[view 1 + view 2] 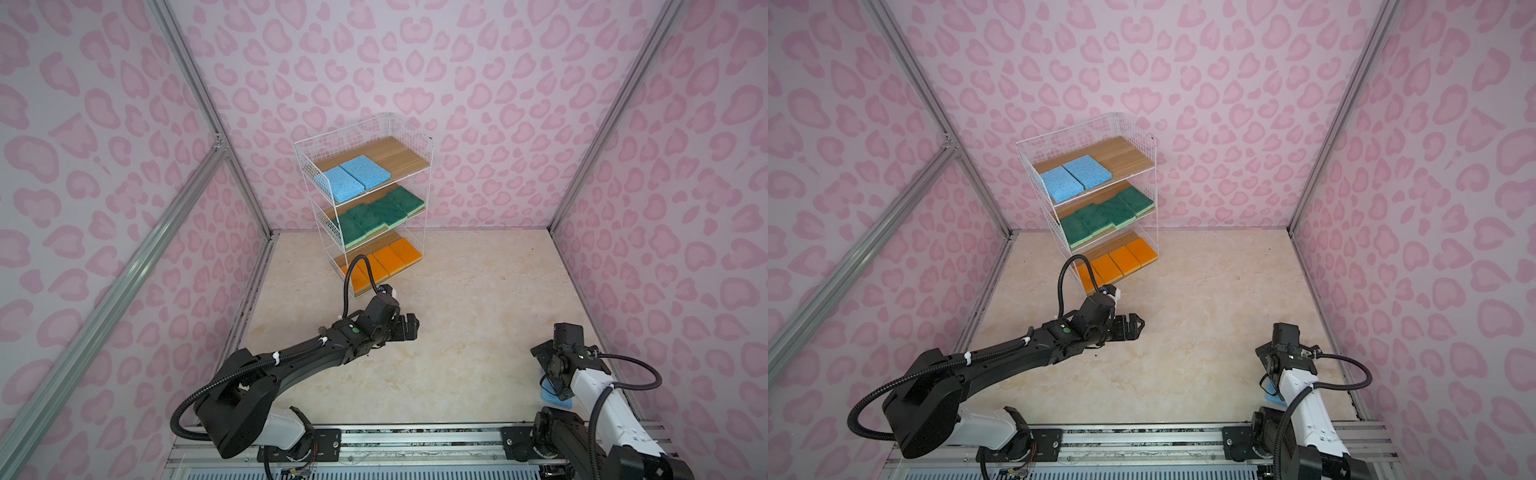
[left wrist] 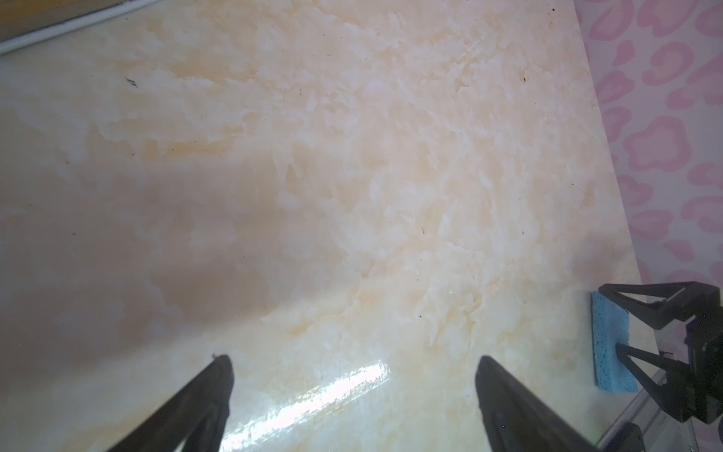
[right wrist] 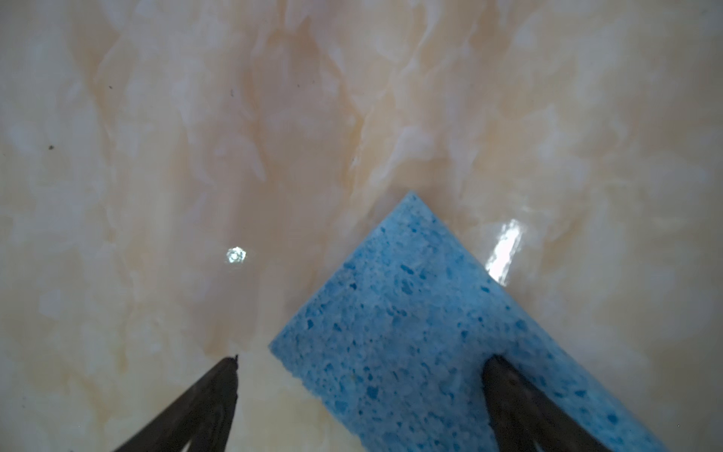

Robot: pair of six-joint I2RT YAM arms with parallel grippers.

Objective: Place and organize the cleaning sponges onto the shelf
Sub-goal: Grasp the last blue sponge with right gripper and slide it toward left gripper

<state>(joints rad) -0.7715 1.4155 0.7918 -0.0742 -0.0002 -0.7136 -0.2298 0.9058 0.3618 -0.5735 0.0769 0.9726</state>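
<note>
Right wrist view: the right claw (image 3: pixel 364 358) gaped only half over the sponge (image 3: pixel 410 313) at the counter's (image 1: pixel 457 332) four o'clock; closing could clip just a corner. Left claw (image 2: pixel 354 358) hung open, empty.

No text, label, brand or number can be read in any view. The only sign-like mark is a small round green dot (image 1: pixel 355 331) (image 1: pixel 1065 331) on the black casing of the left arm (image 1: pixel 299 357), seen in both top views; it bears no legible characters.
</note>
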